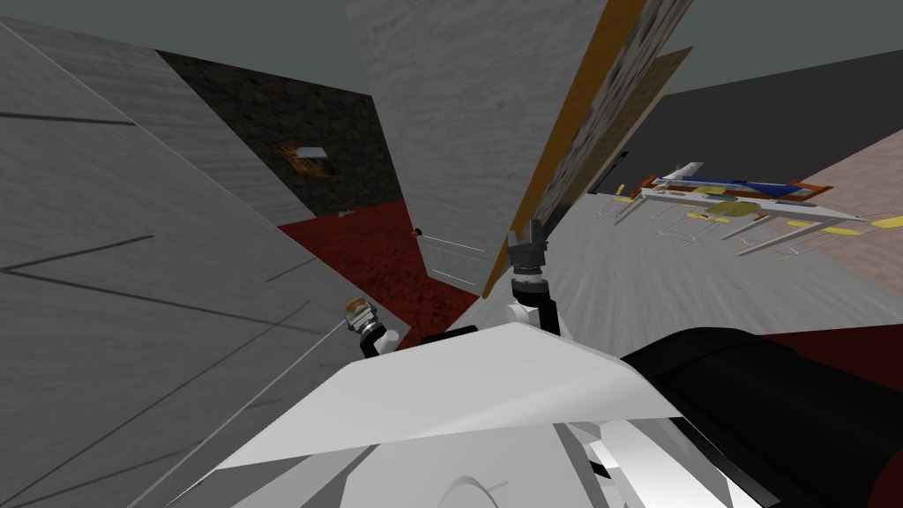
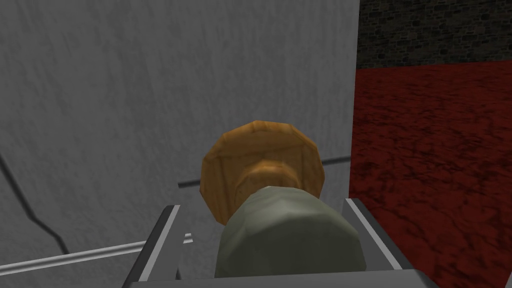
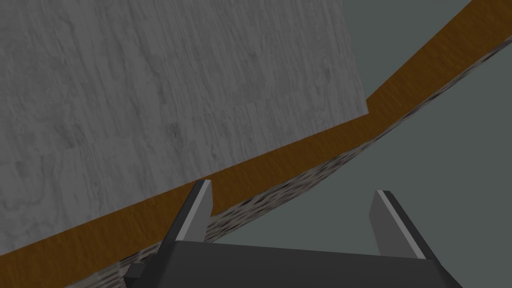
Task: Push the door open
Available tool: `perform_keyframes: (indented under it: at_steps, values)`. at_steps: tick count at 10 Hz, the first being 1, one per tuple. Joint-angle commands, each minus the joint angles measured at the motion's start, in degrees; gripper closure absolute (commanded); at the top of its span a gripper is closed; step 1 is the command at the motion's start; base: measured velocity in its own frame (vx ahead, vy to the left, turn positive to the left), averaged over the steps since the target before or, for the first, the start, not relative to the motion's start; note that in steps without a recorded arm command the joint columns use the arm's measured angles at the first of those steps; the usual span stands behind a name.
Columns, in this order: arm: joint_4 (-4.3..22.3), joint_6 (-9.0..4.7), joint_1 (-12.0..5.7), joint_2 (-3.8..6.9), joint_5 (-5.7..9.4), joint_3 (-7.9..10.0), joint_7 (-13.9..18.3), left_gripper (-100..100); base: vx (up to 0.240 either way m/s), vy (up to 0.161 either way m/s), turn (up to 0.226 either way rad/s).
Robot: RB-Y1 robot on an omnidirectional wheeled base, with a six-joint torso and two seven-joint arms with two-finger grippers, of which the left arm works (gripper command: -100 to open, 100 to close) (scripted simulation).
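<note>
The right gripper (image 1: 532, 231) has its two fingers spread, with nothing between them. It points up at the door (image 1: 467, 132), close to the brown strip (image 1: 547, 150) that runs along one edge of the door. I cannot say if it touches the grey panel. The door stands partly open. Beside its other edge, where a small knob (image 1: 417, 232) sits, a red floor (image 1: 379, 247) shows. I judge that the push works better nearer to the knob side, because the brown strip seems to be the hinge side and the panel gives little leverage there. A flat, steady contact is also wise. The left gripper (image 1: 357, 310) is low, apart from the door, with a brown-headed thing (image 2: 260, 160) in it. Whether it really pinches this thing I cannot tell.
</note>
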Motion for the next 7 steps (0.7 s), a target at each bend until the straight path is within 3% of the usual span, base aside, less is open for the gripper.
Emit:
perform_keyframes:
  at_steps: [1, 7]
  values:
    - [1.1, -1.53, -0.47, 0.63, -0.16, 1.74, 0.6, 100, 0.031, 0.006, -0.023]
    - [2.0, -1.51, -1.41, -0.13, -1.21, 7.36, 0.9, 100, 0.075, 0.019, -0.022]
